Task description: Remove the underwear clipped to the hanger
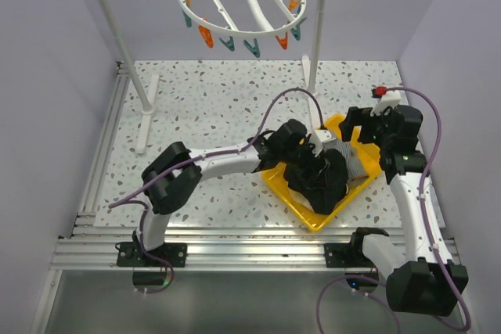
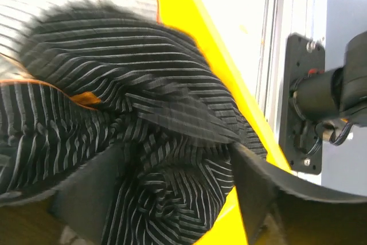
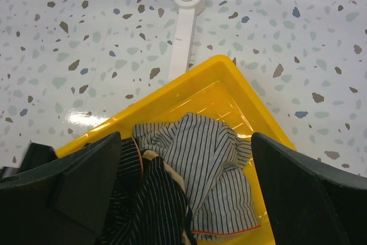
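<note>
Scanning the top view from the left, we saw the left arm [image 1: 211, 163] reaching across the speckled table [image 1: 203, 107] into the yellow tray [image 1: 283, 192] at centre right. The hanger [image 1: 252, 4] hung at top centre between two white poles [image 1: 117, 37], its orange and teal pegs [image 1: 205, 35] dangling free of cloth. The underwear [image 1: 321, 181] lay heaped in the tray, black pieces on top. The left gripper [image 1: 317, 163] sat low on that heap. In its wrist view the fingers [image 2: 86, 193] stood spread with black pinstriped fabric [image 2: 143, 84] bunched between them; we couldn't tell whether either pad touched it. The right gripper [image 1: 356, 129] hovered at the tray's upper-right edge. Its wrist view showed its fingers [image 3: 298, 187] wide apart and gripping nothing, with a grey-and-white striped piece [image 3: 206, 164] lying in the tray below, beside the black ones.
</note>
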`<state>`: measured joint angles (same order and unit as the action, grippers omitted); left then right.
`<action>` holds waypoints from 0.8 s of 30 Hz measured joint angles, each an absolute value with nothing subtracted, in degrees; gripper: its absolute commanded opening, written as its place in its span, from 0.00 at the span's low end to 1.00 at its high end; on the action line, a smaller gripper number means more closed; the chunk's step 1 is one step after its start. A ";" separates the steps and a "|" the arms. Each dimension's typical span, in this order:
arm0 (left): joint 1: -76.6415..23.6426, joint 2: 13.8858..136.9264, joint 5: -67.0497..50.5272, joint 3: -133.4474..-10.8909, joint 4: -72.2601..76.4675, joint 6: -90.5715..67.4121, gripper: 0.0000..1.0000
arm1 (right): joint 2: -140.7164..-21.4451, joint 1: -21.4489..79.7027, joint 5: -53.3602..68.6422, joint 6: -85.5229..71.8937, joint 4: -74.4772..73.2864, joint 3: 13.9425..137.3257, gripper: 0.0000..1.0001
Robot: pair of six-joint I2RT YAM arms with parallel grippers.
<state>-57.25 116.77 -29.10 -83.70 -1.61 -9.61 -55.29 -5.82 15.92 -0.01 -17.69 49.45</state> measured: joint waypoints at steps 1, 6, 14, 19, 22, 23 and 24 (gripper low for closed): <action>-57.25 115.18 -28.29 -82.91 -1.08 -9.28 0.97 | -55.22 -5.85 15.92 0.23 -17.78 49.45 0.98; -57.19 105.78 -25.69 -79.66 2.92 -8.23 1.00 | -54.94 -6.04 15.92 1.28 -18.48 49.47 0.99; -57.19 93.51 -19.38 -74.96 5.15 -5.85 1.00 | -54.57 -6.09 15.94 2.39 -19.49 49.60 0.99; -57.01 83.79 -6.98 -67.40 5.02 -3.55 1.00 | -54.15 -6.09 15.05 1.89 -19.97 49.91 0.99; -55.55 77.36 1.89 -62.46 4.71 -3.40 1.00 | -53.34 -6.09 13.67 0.58 -19.94 49.91 0.98; -54.35 75.44 4.10 -61.17 4.27 -3.64 1.00 | -53.15 -6.07 12.99 0.19 -19.94 49.91 0.99; -52.34 73.73 5.52 -60.23 3.92 -4.14 1.00 | -52.93 -6.09 12.58 -0.27 -19.94 49.91 0.99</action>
